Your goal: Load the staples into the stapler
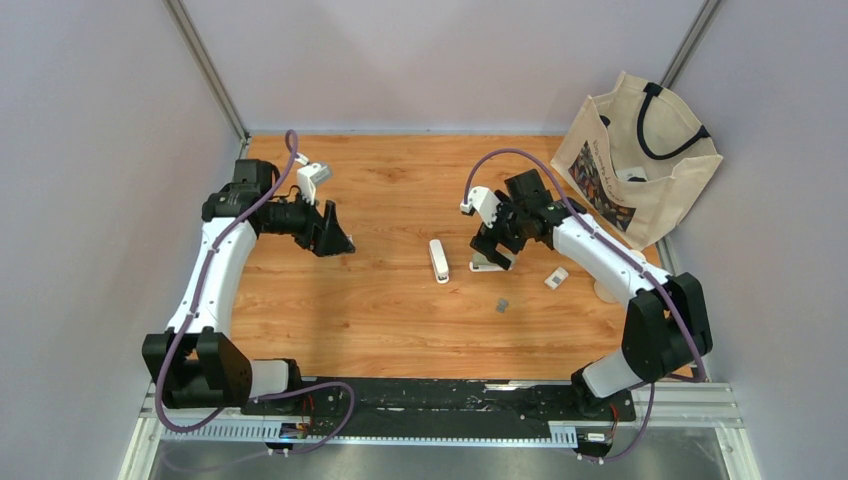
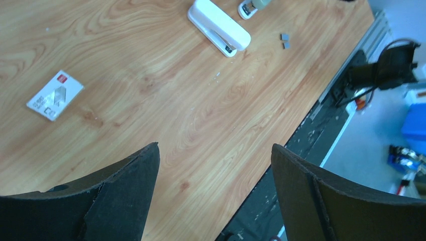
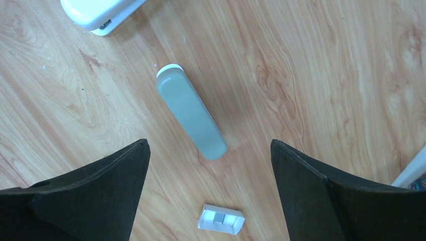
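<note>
Above grey stapler [image 3: 191, 118], hovering with right gripper [image 3: 210, 143] released and empty; left gripper [image 2: 215, 146] likewise spread, moving; staples [image 1: 502, 305] loose on desk [image 1: 380, 330], near but apart from stapler. Probably early: next, opening the magazine, then fetching the strip.

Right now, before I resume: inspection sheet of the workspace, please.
Surface: light wood-grain tabletop, a few pale specks.
Job's things: white plastic stapler lying flat; grey-topped stapler below the right gripper; tiny dark-grey metal staples loose on the wood, not loaded.
Clutter: flat white staple box with red logo; small white tray.
Grippers: left gripper open, empty; right gripper open, holding nothing.
Cables: purple cable looped along each arm, off the table.
Surroundings: beige canvas tote bag with black handles at the far right corner; grey walls.
</note>
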`<move>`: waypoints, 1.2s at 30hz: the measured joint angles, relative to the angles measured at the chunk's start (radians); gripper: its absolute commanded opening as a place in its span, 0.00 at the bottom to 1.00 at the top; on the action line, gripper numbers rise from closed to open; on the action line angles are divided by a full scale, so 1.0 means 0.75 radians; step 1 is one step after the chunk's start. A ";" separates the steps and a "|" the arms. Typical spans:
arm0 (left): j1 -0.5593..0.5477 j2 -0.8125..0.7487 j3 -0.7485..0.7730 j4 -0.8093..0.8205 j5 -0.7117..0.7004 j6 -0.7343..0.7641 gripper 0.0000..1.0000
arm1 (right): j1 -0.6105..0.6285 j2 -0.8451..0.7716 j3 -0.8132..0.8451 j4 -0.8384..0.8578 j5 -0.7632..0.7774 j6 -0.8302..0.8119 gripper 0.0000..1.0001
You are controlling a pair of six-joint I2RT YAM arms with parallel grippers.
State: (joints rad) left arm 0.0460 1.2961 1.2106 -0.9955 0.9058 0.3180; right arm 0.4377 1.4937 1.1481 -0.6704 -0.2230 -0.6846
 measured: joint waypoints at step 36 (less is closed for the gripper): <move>-0.536 0.173 0.307 -0.197 -0.392 1.041 0.90 | -0.069 -0.005 0.120 -0.013 -0.088 0.372 1.00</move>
State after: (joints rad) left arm -0.3557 1.4261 1.4410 -1.1435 0.6121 1.0985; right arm 0.3859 1.4899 1.2377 -0.6804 -0.2890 -0.4057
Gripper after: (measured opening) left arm 0.903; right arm 0.954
